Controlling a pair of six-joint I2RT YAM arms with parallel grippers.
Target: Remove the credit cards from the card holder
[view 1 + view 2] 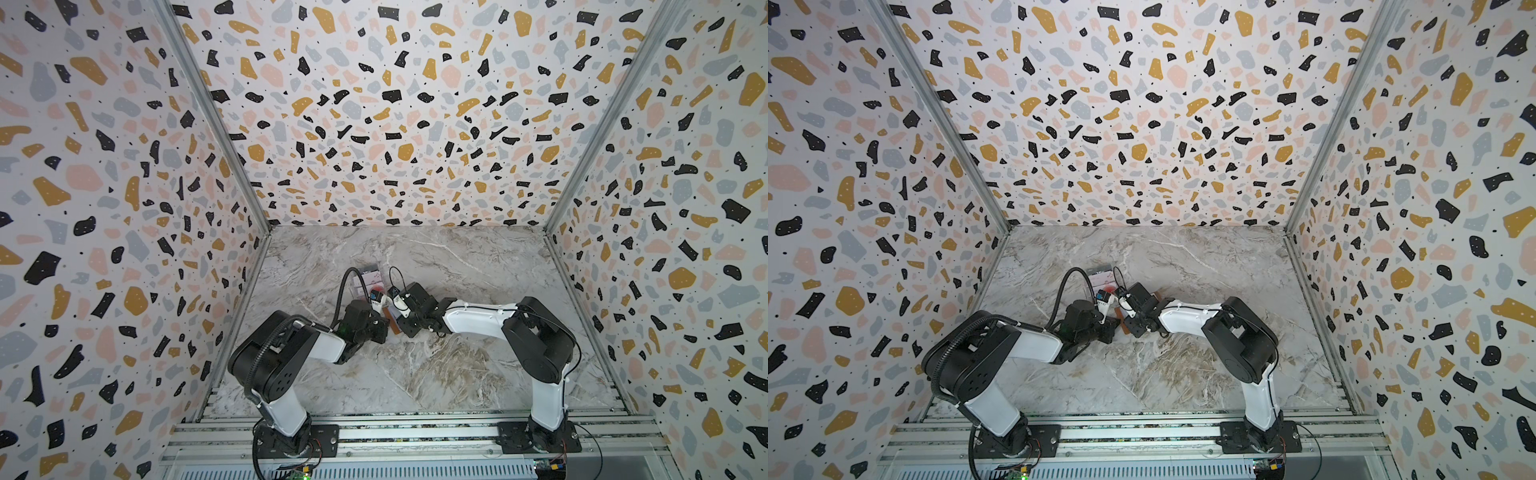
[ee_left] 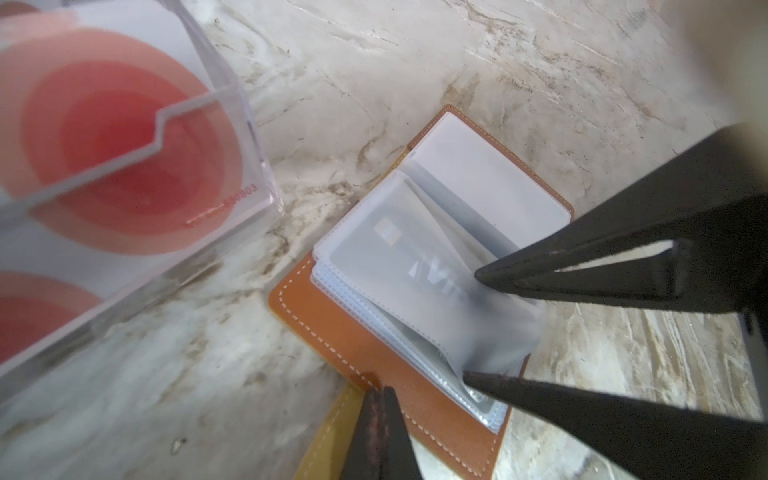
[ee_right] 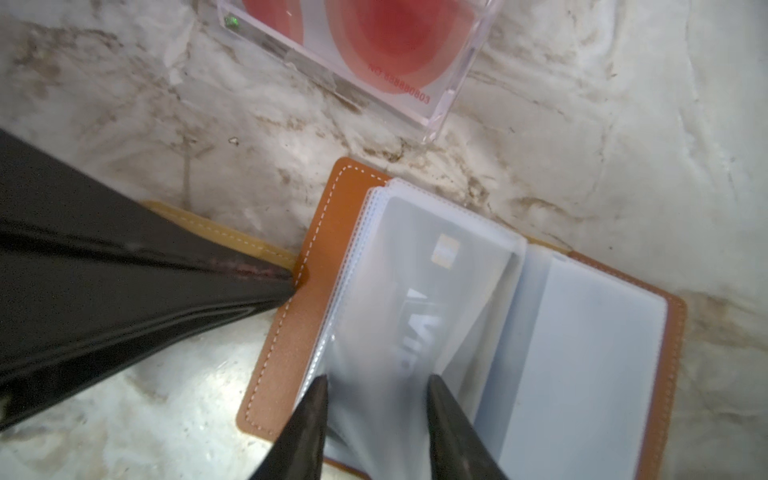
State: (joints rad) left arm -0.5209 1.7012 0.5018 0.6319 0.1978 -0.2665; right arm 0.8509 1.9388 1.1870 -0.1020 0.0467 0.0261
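Observation:
The tan card holder (image 2: pixel 332 328) (image 3: pixel 303 307) lies open on the marble table, its clear sleeves fanned up. A dark grey credit card with white "Vip" lettering (image 2: pixel 407 257) (image 3: pixel 419 299) sits inside the top sleeve. My left gripper (image 2: pixel 382 392) is shut, its tip pressed on the cover's edge where the strap tab (image 3: pixel 232 237) joins. My right gripper (image 3: pixel 376 382) is open, its two fingers on either side of the raised sleeve's end. In both top views the two grippers meet over the card holder (image 1: pixel 392 322) (image 1: pixel 1122 321) and hide most of it.
A clear plastic case (image 2: pixel 232 137) (image 3: pixel 449 95) holding white cards with red circles (image 2: pixel 124 158) stands just beyond the card holder, also visible in both top views (image 1: pixel 368 277) (image 1: pixel 1102 277). Patterned walls enclose the table (image 1: pixel 457 365) on three sides.

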